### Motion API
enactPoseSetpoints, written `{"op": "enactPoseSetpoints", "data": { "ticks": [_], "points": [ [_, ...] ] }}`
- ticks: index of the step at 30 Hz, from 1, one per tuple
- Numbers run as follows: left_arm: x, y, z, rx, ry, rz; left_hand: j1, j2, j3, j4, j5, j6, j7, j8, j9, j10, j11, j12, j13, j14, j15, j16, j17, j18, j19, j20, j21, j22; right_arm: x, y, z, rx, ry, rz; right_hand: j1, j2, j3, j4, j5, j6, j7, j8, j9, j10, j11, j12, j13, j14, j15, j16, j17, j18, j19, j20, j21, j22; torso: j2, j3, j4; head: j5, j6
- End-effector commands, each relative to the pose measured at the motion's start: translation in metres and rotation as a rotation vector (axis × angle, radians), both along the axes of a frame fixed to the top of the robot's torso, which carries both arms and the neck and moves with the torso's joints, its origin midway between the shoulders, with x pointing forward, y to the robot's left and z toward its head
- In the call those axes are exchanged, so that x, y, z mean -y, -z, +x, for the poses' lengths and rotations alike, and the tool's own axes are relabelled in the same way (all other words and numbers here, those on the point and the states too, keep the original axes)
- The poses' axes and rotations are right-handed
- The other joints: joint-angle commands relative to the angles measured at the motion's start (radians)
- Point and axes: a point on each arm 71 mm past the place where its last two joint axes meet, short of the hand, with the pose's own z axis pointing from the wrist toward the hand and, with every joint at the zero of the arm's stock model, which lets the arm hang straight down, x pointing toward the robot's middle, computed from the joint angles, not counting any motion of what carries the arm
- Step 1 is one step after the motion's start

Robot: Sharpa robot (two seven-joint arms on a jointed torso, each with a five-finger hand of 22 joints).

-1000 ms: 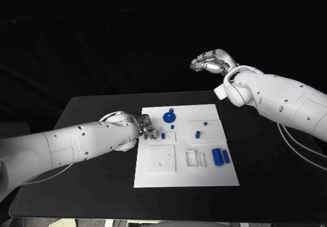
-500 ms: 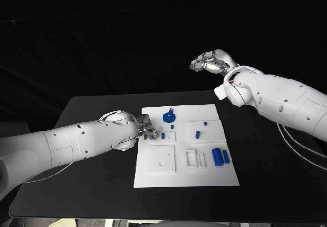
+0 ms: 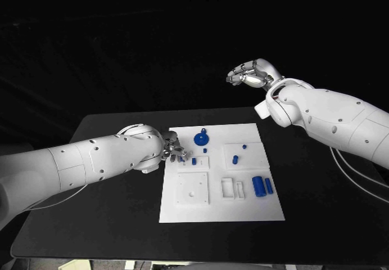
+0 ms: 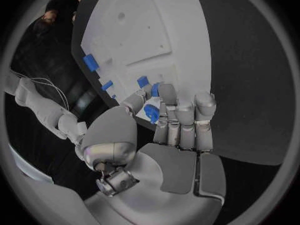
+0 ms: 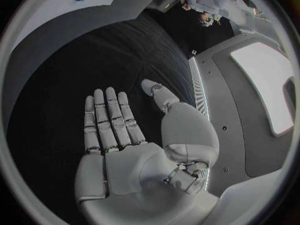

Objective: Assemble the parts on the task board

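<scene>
Black table: left hand (image 4: 169, 130) pinches a half-hidden blue part (image 4: 151, 113); right hand (image 5: 134, 150) spread.

In the head view, the left forearm covers most of the left hand (image 3: 171, 151) at centre-left; the small blue part (image 4: 151, 113) between its fingers is too small to identify; in the left wrist view, the task board (image 4: 150, 30) runs off the wrist circle's upper rim.

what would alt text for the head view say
The left hand reaches over the left edge of the white task board, fingers at a small blue part. The right hand is raised beyond the table, holding nothing. More blue parts sit on the board.
</scene>
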Motion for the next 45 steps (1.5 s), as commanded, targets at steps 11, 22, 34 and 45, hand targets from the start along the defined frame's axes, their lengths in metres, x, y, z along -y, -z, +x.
{"op": "enactPoseSetpoints", "data": {
  "ticks": [11, 22, 34, 45],
  "points": [
    [0.004, 0.001, 0.001, -0.131, 0.062, 0.036, 0.066, 0.047, 0.011, 0.002, -0.131, -0.006, -0.017, -0.031, 0.073, 0.073, -0.073, 0.004, 0.008, 0.072, -0.08, -0.005, 0.008, 0.086, -0.013, -0.084, 0.008, 0.002, -0.003, 0.0, 0.0, -0.001, -0.011, -0.005, -0.01, 0.005, 0.001, 0.005, 0.004, -0.002, 0.006, 0.005, -0.002, 0.008, 0.0, -0.004, -0.002, -0.009, 0.001, 0.007, -0.003, 0.018, -0.004, 0.006, -0.004, 0.001, -0.001, 0.0004, 0.0004, -0.002, -0.006],
    [0.012, -0.001, 0.004, -0.102, 0.093, 0.071, 0.074, 0.056, 0.011, 0.0, -0.147, -0.01, -0.017, -0.039, 0.088, 0.067, -0.073, 0.007, 0.013, 0.069, -0.08, -0.004, 0.01, 0.086, -0.017, -0.084, 0.01, 0.003, -0.004, 0.0, 0.0, -0.001, -0.013, -0.004, -0.01, 0.005, 0.0, 0.005, 0.004, -0.002, 0.006, 0.005, -0.002, 0.008, 0.0, -0.004, -0.003, -0.009, 0.001, 0.008, -0.004, 0.019, -0.004, 0.006, -0.004, 0.001, -0.002, -0.0002, 0.0018, -0.003, -0.006],
    [0.012, -0.002, 0.008, -0.076, 0.095, 0.09, 0.076, 0.057, 0.009, -0.002, -0.145, -0.01, -0.017, -0.04, 0.097, 0.065, -0.074, 0.01, 0.016, 0.069, -0.081, -0.002, 0.011, 0.086, -0.016, -0.084, 0.011, 0.003, -0.006, 0.0, 0.0, 0.0, -0.018, -0.003, -0.011, 0.005, 0.001, 0.005, 0.004, -0.003, 0.006, 0.005, -0.003, 0.008, 0.0, -0.005, -0.004, -0.01, 0.001, 0.009, -0.005, 0.019, -0.005, 0.006, -0.005, 0.002, -0.002, -0.0005, 0.001, -0.002, -0.007],
    [0.012, -0.001, 0.01, -0.082, 0.094, 0.097, 0.077, 0.057, 0.008, -0.003, -0.141, -0.01, -0.018, -0.041, 0.104, 0.064, -0.075, 0.012, 0.018, 0.069, -0.082, -0.002, 0.012, 0.086, -0.016, -0.084, 0.011, 0.003, -0.007, 0.0, -0.001, 0.0, -0.02, -0.003, -0.011, 0.005, 0.0, 0.005, 0.004, -0.003, 0.006, 0.006, -0.003, 0.008, 0.0, -0.005, -0.005, -0.01, 0.001, 0.01, -0.007, 0.019, -0.005, 0.007, -0.005, 0.002, -0.002, -0.0002, 0.0013, -0.002, -0.007]
  ]
}}
